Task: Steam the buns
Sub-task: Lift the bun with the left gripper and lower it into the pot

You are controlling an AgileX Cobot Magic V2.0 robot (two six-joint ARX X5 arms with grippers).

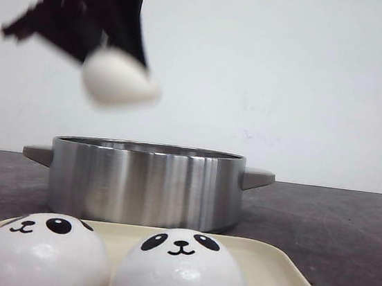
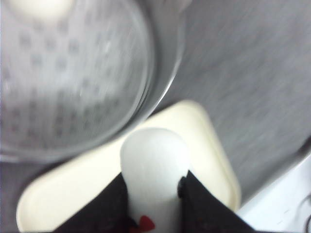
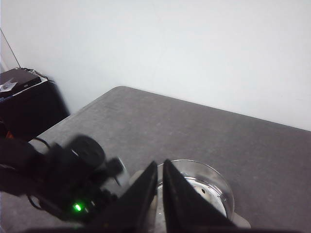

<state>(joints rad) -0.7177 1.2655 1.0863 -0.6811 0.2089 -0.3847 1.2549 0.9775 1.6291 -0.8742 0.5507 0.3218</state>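
Your left tool (image 1: 119, 71) hung high over the left side of the scene, blurred in the front view, and it was clamped around a bun (image 1: 119, 78) — white, smooth, held up in the air above the left part of the steel pot (image 1: 145, 183). From your left wrist camera that held bun (image 2: 154, 170) sat squeezed between the two dark fingers (image 2: 109, 206), with the pot's perforated steamer plate (image 2: 68, 73) and the cream tray (image 2: 209, 145) below it. A pale rounded shape (image 2: 39, 7) showed at the pot's edge in that view; too blurred to say what it was.

Down front, on the cream tray (image 1: 279, 272), you had two panda-faced buns side by side, touching or nearly so: the left bun (image 1: 41, 254), then the right bun (image 1: 182, 271), both faces turned up and toward the camera. The pot stood just behind the tray on the dark grey surface (image 1: 333, 230), a stubby handle sticking out on each side.

Over on the right, your right tool (image 3: 160, 194) was up off the surface, its fingers drawn close with only a thin slit between them and nothing held. Past its tips you could see the pot (image 3: 204, 187) from above.
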